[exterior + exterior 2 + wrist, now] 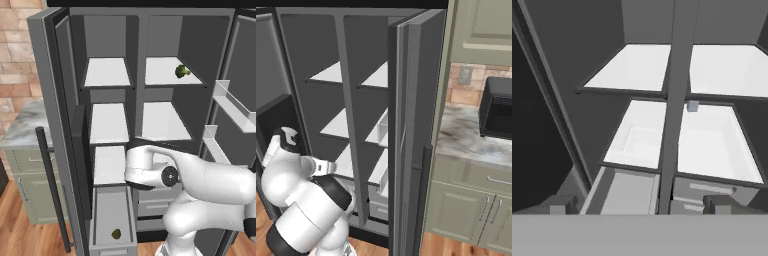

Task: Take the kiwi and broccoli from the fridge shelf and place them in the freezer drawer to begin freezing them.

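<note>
Nearest the base, the white, smooth-shelled arm point(200, 185) bends low in front of the open fridge, its hand turned in toward the compartments. In the hand view the gripper point(637, 205) has its two dark fingertips spread wide apart with nothing between them, so it is carrying nothing.

Just beyond and below the arm, the freezer drawer point(114, 220) stands pulled out at the bottom left: a long, narrow, deep grey box with plain walls. The kiwi point(116, 233), a small dull brownish-olive oval, lies on its floor near the front, so that half of the job looks finished.

Further in, flat white shelf boards with grey front edges step up in two columns on either side of a grey centre divider point(138, 85).

Farthest and highest, the broccoli point(182, 71), a bright green bumpy floret with a paler stem, sits on the top right fridge shelf point(165, 72), toward its right side and well apart from the hand. The empty, spread hand suits a reach up to that shelf next, and the pulled-out drawer stands ready for the drop.
</note>
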